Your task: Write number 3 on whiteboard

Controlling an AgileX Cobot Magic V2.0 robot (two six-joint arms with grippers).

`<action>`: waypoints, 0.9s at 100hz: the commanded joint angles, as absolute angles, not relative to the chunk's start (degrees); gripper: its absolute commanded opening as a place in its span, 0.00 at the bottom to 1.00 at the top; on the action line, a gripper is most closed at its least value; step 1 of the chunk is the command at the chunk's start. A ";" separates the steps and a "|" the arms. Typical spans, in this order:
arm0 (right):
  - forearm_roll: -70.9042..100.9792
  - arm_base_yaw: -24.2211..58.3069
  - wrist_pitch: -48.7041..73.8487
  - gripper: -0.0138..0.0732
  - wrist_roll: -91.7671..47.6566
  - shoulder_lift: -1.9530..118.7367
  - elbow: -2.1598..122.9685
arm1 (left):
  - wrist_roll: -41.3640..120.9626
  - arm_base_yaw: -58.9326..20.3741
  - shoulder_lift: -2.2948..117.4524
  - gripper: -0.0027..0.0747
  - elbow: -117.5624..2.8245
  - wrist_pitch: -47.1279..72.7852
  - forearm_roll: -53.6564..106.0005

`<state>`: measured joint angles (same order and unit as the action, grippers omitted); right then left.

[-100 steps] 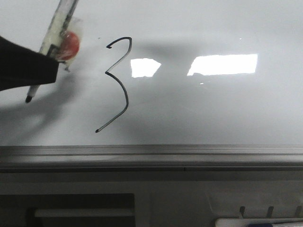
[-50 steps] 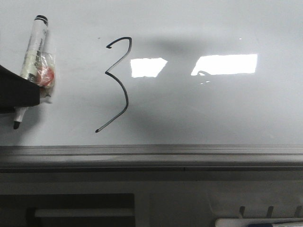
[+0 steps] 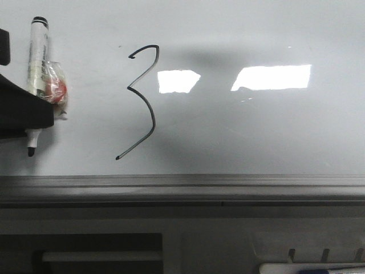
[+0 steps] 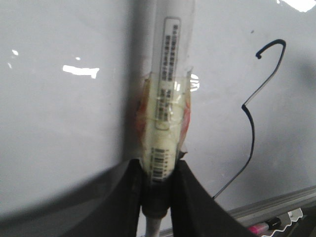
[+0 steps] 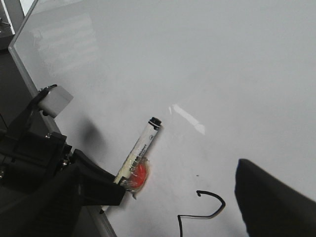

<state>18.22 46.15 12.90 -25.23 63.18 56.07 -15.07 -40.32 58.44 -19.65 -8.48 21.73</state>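
The whiteboard (image 3: 256, 131) fills the front view, with a grey metal edge strip (image 3: 182, 185) along its near side. A black hand-drawn number 3 (image 3: 151, 108) stands on it left of centre; it also shows in the left wrist view (image 4: 251, 133) and partly in the right wrist view (image 5: 212, 207). My left gripper (image 4: 158, 197) is shut on a white marker (image 3: 37, 57), well left of the 3, with the black tip (image 3: 30, 152) pointing at the near edge. The marker lies close over the board (image 5: 140, 148). My right gripper (image 5: 158, 224) is open and empty above the 3.
A red lump under clear tape (image 3: 56, 91) is stuck to the marker's barrel. Below the board's edge strip is a ledge with a white item (image 3: 311, 268); a pink-capped pen (image 4: 266, 228) lies there too. The board's far left edge (image 5: 22, 64) shows in the right wrist view.
My left gripper has carried the marker left, away from the 3, and lower toward the board; the marker went from tilted to nearly straight. The 3 is unchanged.
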 commanded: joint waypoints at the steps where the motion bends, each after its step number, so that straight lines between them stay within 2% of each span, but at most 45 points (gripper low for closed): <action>1: 18.72 45.80 9.33 0.80 -25.29 61.80 58.00 | -15.63 -40.29 58.70 0.01 -21.23 -13.68 23.00; 10: 18.72 45.80 9.63 0.80 -25.29 61.80 58.00 | -15.63 -40.29 58.70 0.02 -21.23 -13.57 23.00; 15: 18.72 45.80 10.06 0.80 -25.29 61.80 58.00 | -15.63 -40.29 58.70 0.06 -21.23 -13.39 22.62; 22: 18.72 45.80 10.28 0.80 -25.29 61.80 58.00 | -15.63 -40.29 58.70 0.18 -21.23 -13.16 22.38; 31: 18.72 45.80 10.28 0.80 -25.29 61.80 58.00 | -15.63 -40.29 58.70 0.40 -21.23 -13.16 22.38; 42: 18.72 45.80 10.28 0.80 -25.29 61.80 58.00 | -15.55 -40.29 58.70 0.55 -21.23 -13.16 22.38; 76: 18.72 45.80 12.23 0.78 -25.29 61.67 58.00 | -10.70 -40.29 53.08 0.56 -21.23 -12.05 21.41; 87: 18.52 45.80 15.43 0.66 -25.29 61.17 58.00 | -8.44 -40.29 49.10 0.54 -21.23 -10.28 21.41; 90: 18.18 45.80 16.03 0.58 -25.29 60.90 57.88 | -8.31 -40.29 48.03 0.52 -21.23 -9.64 21.33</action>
